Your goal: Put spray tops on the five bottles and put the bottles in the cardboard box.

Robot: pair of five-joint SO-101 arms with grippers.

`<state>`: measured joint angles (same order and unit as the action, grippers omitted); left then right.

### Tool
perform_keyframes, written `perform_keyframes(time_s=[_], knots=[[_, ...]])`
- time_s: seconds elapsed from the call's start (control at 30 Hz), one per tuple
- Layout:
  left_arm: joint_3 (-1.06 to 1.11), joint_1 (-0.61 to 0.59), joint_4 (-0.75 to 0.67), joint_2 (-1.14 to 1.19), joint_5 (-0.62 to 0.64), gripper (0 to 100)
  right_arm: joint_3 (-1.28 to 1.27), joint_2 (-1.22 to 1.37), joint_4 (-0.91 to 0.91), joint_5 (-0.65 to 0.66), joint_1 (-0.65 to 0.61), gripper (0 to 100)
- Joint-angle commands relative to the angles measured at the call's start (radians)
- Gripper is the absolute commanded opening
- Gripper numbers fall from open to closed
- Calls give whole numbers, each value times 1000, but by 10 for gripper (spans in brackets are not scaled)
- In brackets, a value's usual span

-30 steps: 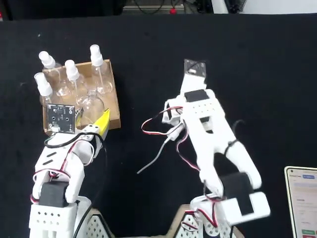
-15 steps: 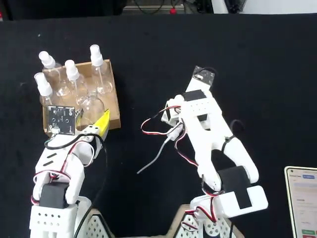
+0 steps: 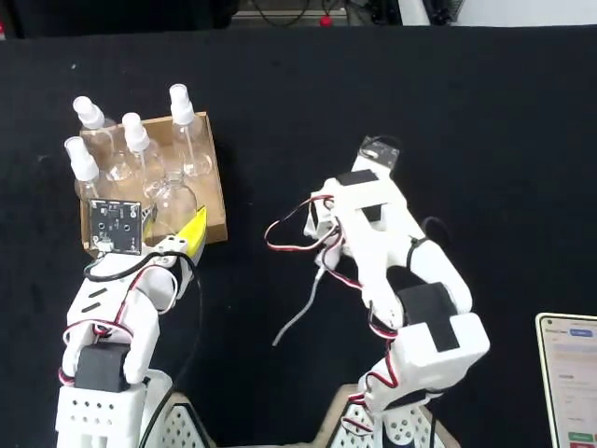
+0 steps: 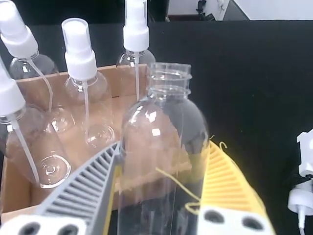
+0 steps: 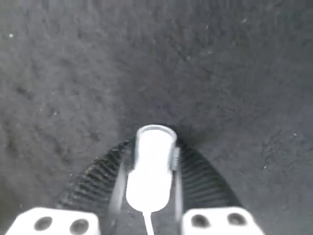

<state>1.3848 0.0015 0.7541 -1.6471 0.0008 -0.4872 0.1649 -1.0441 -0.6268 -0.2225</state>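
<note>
Showing the left jaws clenched on the uncapped bottle (image 4: 161, 122), upright at the near right corner of the cardboard box (image 3: 216, 187), and the right jaws grasping the spray top (image 5: 151, 169) well apart to the bottle's right.

Four capped bottles (image 3: 137, 135) crowd the cardboard box (image 3: 217, 191) by the table's (image 3: 494, 112) left edge; toward its far right corner one of them blocks the way.
</note>
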Motion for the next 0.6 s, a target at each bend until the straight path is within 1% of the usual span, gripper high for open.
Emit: perform_keyframes(time_s=[0.0,0.1,0.23,0.3,0.43,0.57], knots=[[-13,-4,-18,-12,6,195,56,-61,2,110,-11,9],[-13,-5,-18,-12,6,195,76,-120,21,209,-6,11],[-13,-4,-18,-12,6,195,151,-200,49,451,57,11],[-8,-2,-18,-12,9,195,209,-257,29,520,94,11],[2,21,-26,-12,12,195,317,-403,-54,525,115,11],[1,116,-35,-12,12,195,371,-547,-63,525,109,11]])
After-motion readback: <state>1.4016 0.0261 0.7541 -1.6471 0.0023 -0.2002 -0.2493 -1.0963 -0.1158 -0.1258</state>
